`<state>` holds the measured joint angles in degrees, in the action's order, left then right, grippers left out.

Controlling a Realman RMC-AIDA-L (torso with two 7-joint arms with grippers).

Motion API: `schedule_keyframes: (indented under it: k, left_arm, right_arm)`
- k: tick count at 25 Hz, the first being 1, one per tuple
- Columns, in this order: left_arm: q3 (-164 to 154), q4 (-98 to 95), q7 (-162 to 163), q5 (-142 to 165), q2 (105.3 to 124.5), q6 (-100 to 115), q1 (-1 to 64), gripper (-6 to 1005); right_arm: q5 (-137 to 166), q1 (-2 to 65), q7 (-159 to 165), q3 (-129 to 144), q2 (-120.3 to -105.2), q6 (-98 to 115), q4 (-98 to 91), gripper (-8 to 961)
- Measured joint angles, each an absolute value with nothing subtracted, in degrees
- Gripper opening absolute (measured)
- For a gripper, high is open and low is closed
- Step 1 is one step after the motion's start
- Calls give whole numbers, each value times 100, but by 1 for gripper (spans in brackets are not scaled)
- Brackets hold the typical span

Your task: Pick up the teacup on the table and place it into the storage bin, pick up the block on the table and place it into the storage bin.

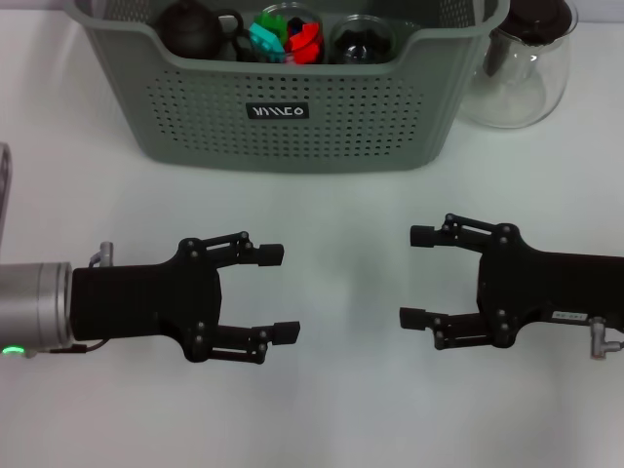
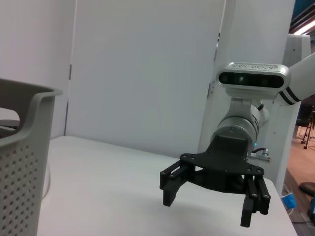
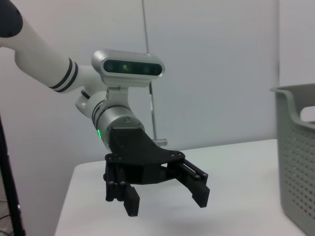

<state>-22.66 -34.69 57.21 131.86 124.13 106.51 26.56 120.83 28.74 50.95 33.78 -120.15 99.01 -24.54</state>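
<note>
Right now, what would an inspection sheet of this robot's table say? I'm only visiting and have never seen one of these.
Surface: white table, bare between the two grippers.
Job's things: storage bin at the far edge; inside it a dark teapot, red and teal blocks and a dark cup. No teacup or block seen on the table.
Clutter: glass pitcher with a dark lid, beside the bin on the robot's right.
Grippers: left gripper and right gripper face each other above the table, both open, both holding nothing.
Cables: a short one by the right gripper's wrist.
Surroundings: plain white walls.
</note>
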Motion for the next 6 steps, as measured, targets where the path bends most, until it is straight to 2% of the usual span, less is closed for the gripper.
schedule_keyframes:
  k: [6]
  left_arm:
    - [-2267,-3513,5728,13249,12428,10647,2578,872]
  right_arm:
    - [12078,2978,5065,3405,-12023,9873,-2355,944]
